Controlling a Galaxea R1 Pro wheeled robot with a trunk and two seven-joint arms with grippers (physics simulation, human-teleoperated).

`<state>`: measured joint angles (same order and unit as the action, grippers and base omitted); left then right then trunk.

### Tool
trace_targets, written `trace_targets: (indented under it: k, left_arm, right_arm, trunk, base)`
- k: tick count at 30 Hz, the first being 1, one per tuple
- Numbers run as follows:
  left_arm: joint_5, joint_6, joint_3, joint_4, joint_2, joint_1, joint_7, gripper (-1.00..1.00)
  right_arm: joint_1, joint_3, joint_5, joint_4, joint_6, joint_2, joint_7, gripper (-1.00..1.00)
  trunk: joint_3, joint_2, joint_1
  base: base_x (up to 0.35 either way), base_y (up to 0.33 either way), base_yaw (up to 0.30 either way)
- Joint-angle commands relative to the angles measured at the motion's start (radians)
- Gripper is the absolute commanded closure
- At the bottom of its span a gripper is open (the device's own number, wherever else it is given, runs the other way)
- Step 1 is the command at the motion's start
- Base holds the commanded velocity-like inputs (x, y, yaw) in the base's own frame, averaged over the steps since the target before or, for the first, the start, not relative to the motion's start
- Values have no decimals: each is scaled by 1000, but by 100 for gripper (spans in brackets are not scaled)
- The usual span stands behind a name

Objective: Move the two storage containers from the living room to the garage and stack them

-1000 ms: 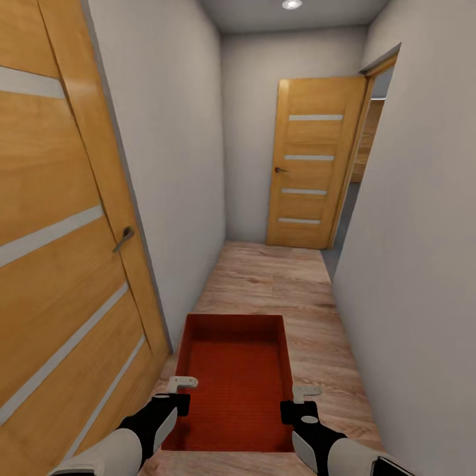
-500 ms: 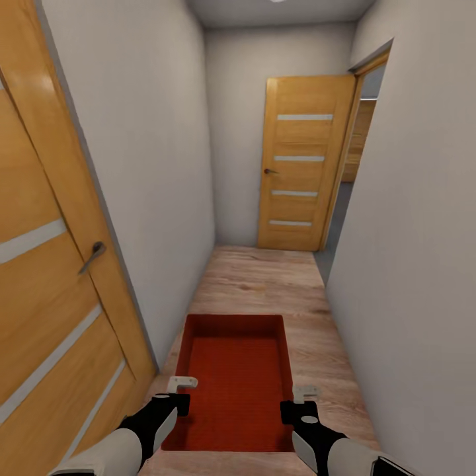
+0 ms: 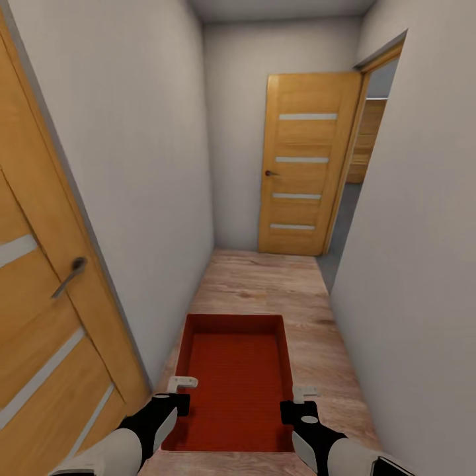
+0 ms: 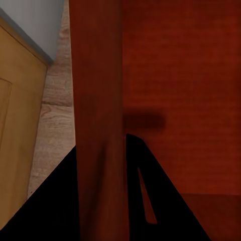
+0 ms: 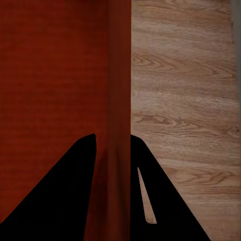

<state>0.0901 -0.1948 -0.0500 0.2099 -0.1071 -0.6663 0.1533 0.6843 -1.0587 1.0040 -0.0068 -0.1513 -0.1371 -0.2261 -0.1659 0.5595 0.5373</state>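
Storage container (image 3: 237, 380) is riding out front above the hallway's plank floor (image 3: 264, 281), left gripper (image 3: 173, 395) and right gripper (image 3: 299, 404) each clamping a side wall, garage and stacking yet to come.

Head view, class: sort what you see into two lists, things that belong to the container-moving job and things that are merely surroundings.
Job things:
- storage container, carried above the wood plank floor
- left gripper, jaws shut on the container's left wall
- right gripper, jaws shut on its right wall

Surroundings:
- far wooden door, open
- near wooden door with lever handle
- wood plank floor
- white walls
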Motion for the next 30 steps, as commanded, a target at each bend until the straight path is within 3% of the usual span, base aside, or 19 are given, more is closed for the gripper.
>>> trace_targets:
  k: [1,12,24,30]
  left_arm:
    - [-18,-8,31,-3,0,1,5,100]
    - [-18,-8,32,-3,0,1,5,100]
    - [-18,-8,32,-3,0,1,5,100]
    - [-18,-8,31,-3,0,1,5,100]
  right_arm:
    - [1,4,5,0,-7,8,-19,100]
    - [1,5,5,-1,-8,8,-19,100]
    - [1,4,5,0,-7,8,-19,100]
    - [1,3,5,0,-7,8,-19,100]
  trunk:
    - [-2,1,1]
    - [-2,1,1]
    - [-2,1,1]
    - [-2,1,1]
  base:
    - [322,0,0]
    - [322,0,-10]
    - [322,0,-218]
    - [322,0,-55]
